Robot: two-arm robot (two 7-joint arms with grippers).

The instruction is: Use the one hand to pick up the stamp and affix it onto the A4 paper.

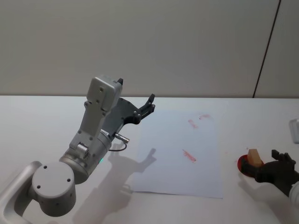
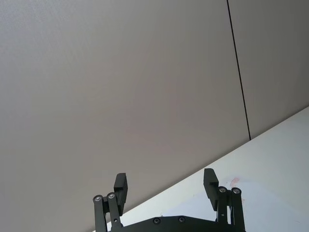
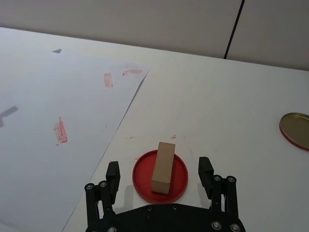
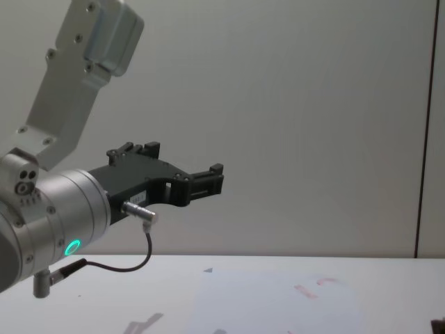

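- Two grippers are in view; the right gripper (image 3: 159,165) sits low over the table (image 1: 46,121) at the robot's right, its jaws spread wide.
- Its fingers (image 3: 113,170) flank a round red disc (image 3: 141,180), one on each side, and are seen touching neither the disc nor what lies on it.
- The stamp (image 3: 163,166), a tan wooden block, lies on its long side on the red disc, in the gap between the open jaws and clear of both.
- The A4 paper (image 1: 177,158) lies flat at the middle of the table, to the left of the disc and apart from it; bare tabletop with a few faint red smears separates the two.
- Several red ink marks (image 1: 189,155) show on the sheet, two near its far right corner and one nearer the middle.
- A gold lid (image 3: 295,130) lies flat on the table, well apart from the disc.
- The left gripper (image 2: 165,180) is raised above the table by the paper's far left corner, jaws wide apart and empty, pointing toward the wall (image 4: 313,104); a ring light (image 4: 71,247) glows on its wrist.
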